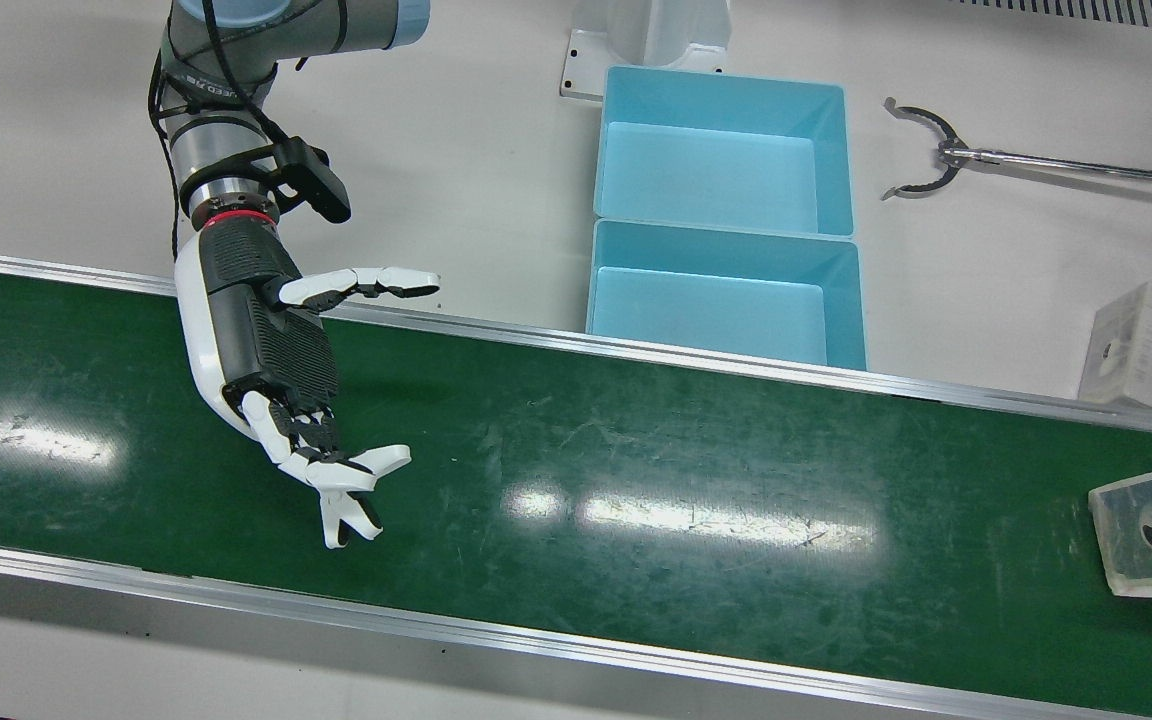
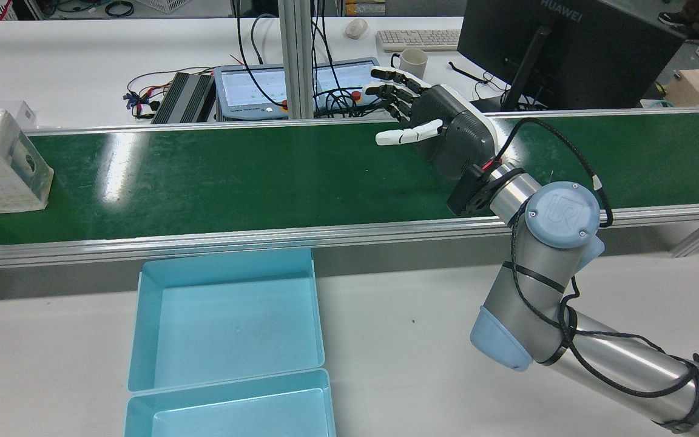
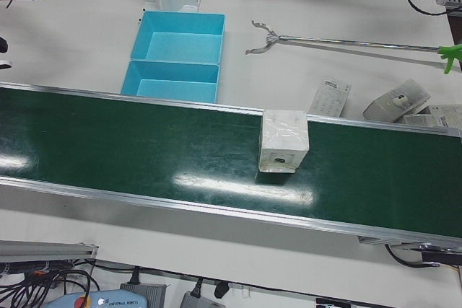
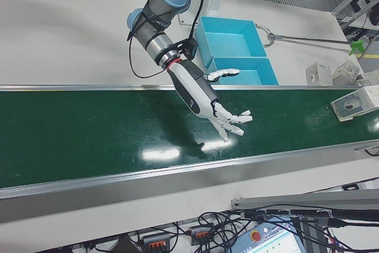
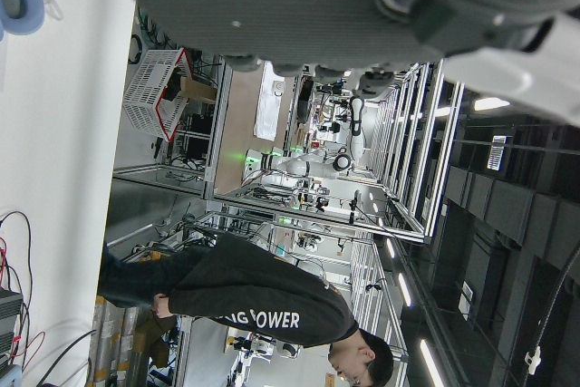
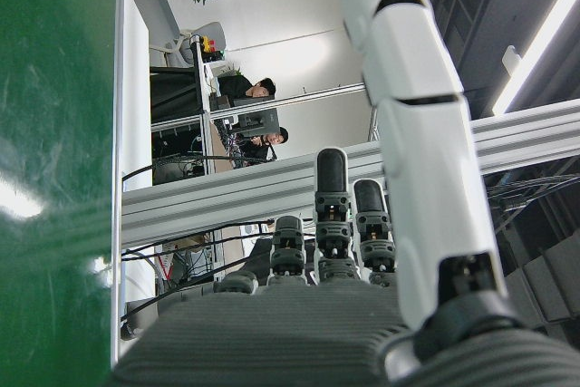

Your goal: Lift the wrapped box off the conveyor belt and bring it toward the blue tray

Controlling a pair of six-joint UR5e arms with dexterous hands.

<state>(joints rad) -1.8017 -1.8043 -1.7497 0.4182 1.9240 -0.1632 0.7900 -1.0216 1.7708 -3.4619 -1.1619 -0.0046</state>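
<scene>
The wrapped box point(image 1: 1151, 535), white under clear film, lies on the green conveyor belt point(image 1: 636, 470) at the front view's right edge. It also shows in the rear view point(image 2: 0, 164) and the left-front view point(image 3: 283, 140). My right hand point(image 1: 281, 350) hovers over the belt far from the box, open and empty, fingers spread; it also shows in the rear view point(image 2: 446, 130) and the right-front view point(image 4: 204, 96). Two blue trays point(image 1: 706, 180) stand side by side on the white table beside the belt. My left hand point(image 5: 317, 6) shows its palm, thumb and fingertips in the left hand view.
A metal reacher tool point(image 1: 936, 155) lies on the table past the trays. Another wrapped box point(image 1: 1151, 345) sits on the table beside the belt, with more boxes point(image 3: 397, 99) nearby. The belt has raised aluminium rails point(image 1: 636, 345) on both sides.
</scene>
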